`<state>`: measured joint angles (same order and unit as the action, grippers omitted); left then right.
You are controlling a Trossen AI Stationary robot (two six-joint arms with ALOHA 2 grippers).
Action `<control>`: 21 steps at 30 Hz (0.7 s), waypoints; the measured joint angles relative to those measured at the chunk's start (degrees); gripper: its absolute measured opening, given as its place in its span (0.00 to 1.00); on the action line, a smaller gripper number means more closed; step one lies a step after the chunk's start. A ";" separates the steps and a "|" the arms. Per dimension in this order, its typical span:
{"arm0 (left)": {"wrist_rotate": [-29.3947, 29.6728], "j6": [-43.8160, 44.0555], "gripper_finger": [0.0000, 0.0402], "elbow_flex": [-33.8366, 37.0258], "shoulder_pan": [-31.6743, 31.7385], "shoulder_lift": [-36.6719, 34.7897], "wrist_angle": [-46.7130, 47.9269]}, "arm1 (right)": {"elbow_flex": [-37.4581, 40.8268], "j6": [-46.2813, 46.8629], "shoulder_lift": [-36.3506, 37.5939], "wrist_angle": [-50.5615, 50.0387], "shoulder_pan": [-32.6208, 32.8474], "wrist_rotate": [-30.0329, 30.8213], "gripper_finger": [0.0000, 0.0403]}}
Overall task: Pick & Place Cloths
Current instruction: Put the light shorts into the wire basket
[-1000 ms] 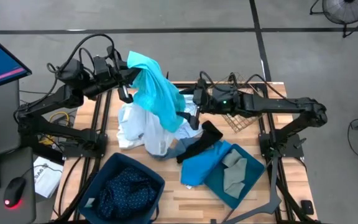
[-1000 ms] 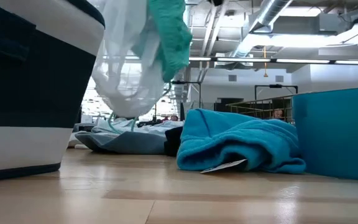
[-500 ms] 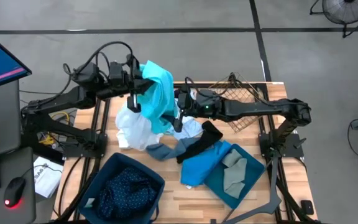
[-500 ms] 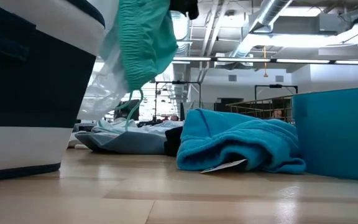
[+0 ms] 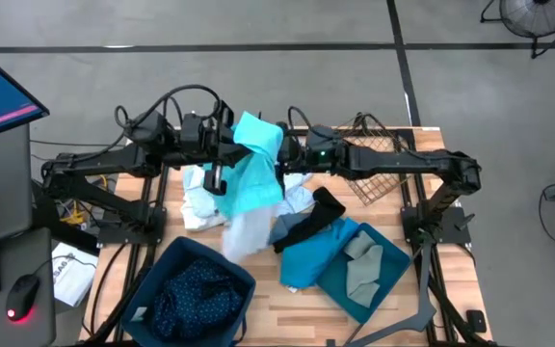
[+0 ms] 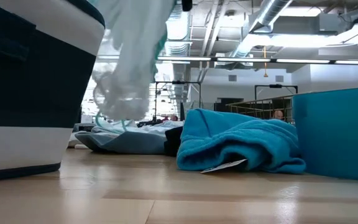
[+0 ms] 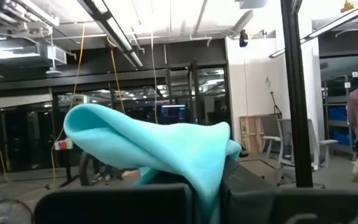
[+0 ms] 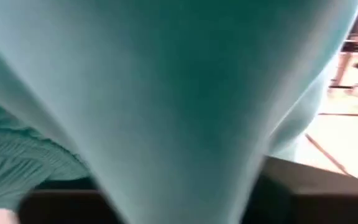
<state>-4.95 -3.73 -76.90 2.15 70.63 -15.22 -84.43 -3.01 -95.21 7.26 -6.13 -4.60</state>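
Observation:
A turquoise cloth [image 5: 254, 164] hangs lifted above the table's middle, between my two grippers. My left gripper [image 5: 222, 152] is shut on it from the left, and my right gripper [image 5: 282, 162] meets it from the right. A white cloth [image 5: 244, 229] dangles below it and shows hanging in the low view [image 6: 129, 68]. On the table lie a white and pale blue heap [image 5: 196, 202], a black cloth [image 5: 308, 224] and a bright blue cloth [image 5: 308, 260], which lies against a bin's side. My left gripper pinches a folded edge of the turquoise cloth [image 7: 209, 180] between its two fingers, coming level from the table's left. The cloth rises past the fingers in a bulging fold and is clear of the table. My right gripper has the turquoise cloth [image 8: 179, 162] running down between its two fingers, narrowing there. It comes level from the table's right. The cloth fills the wrist view and hides the fingertips.
A dark bin [image 5: 196, 294] with a navy dotted cloth stands front left. A teal bin [image 5: 379, 280] with a grey cloth [image 5: 359, 265] stands front right. A brown wire basket [image 5: 374, 164] lies under the right arm at the back right.
My left gripper has carried the turquoise cloth toward the table's right, to the middle. My right gripper has gone toward the table's left and met the cloth there. The white cloth has been drawn along below the turquoise one and swings above the table.

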 joint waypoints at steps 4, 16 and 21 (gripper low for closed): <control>0.01 0.15 0.00 0.00 -0.02 -0.13 0.39 | -3.89 1.03 3.47 -8.45 -1.90 -0.90 0.02; 7.92 1.02 0.00 0.04 9.75 7.87 -8.65 | -9.19 -1.90 22.10 -37.16 -13.38 4.52 0.00; 1.67 9.54 0.00 -0.01 15.62 17.05 -25.30 | -9.15 -1.64 27.58 -42.58 -17.32 9.36 0.00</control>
<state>-3.28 5.82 -76.92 17.77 87.68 -40.53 -93.58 -4.64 -67.64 -35.32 -23.45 4.76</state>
